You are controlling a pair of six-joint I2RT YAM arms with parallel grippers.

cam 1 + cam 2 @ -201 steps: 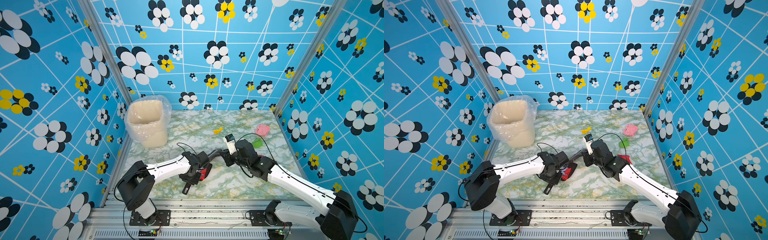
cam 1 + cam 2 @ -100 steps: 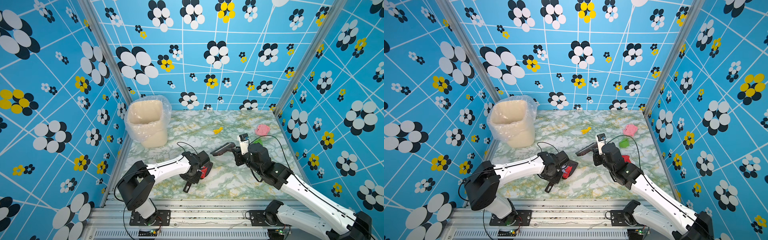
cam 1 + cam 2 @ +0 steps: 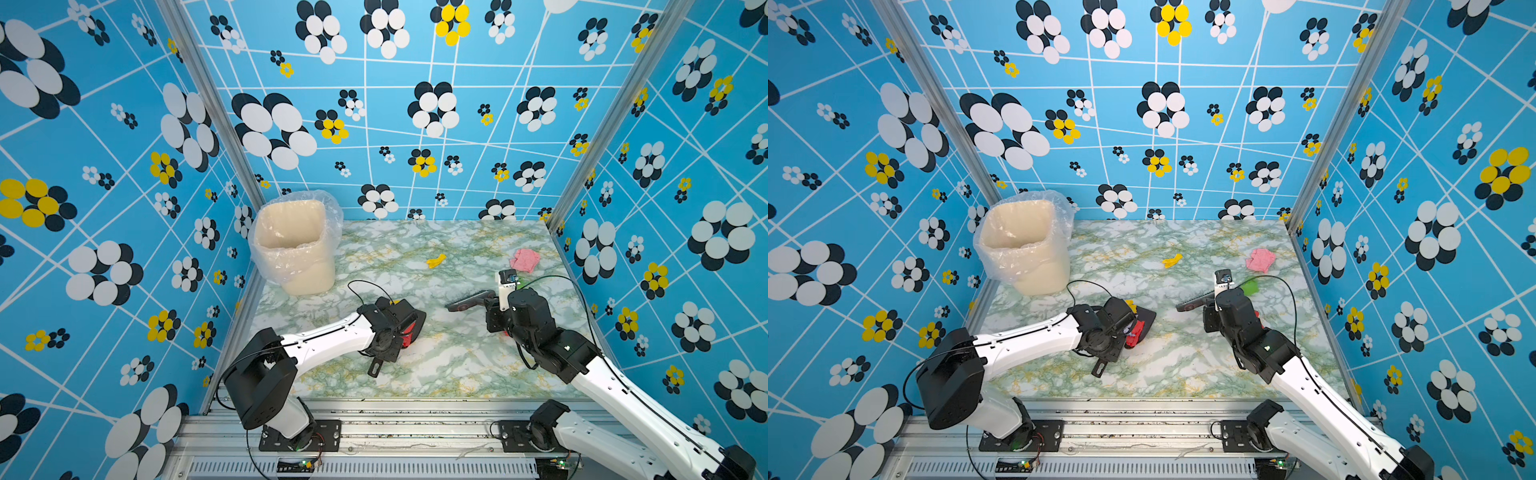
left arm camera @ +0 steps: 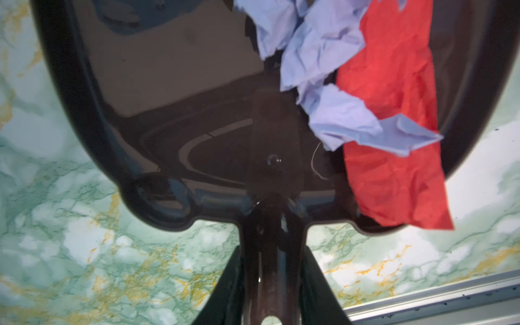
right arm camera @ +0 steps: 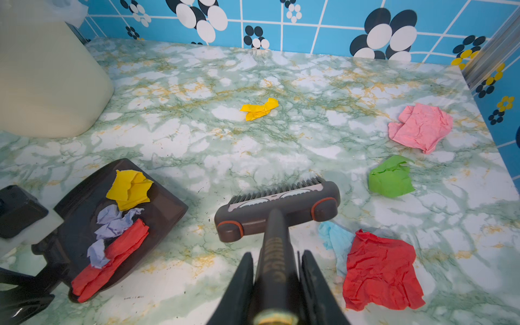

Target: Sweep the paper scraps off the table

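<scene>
Clenching right fingers on the brush, left fingers on the dustpan handle, I judge paper scraps right of it feather-light, soft: sweep, don't pinch.

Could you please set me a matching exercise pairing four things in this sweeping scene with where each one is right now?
Things:
1. brush
2. dustpan
3. pink scrap
4. purple scrap

Places:
A. lying in the dustpan
B. held by the left gripper
C. loose on the table
D. held by the right gripper

Pairs: 1-D, 2-B, 3-C, 4-A
</scene>
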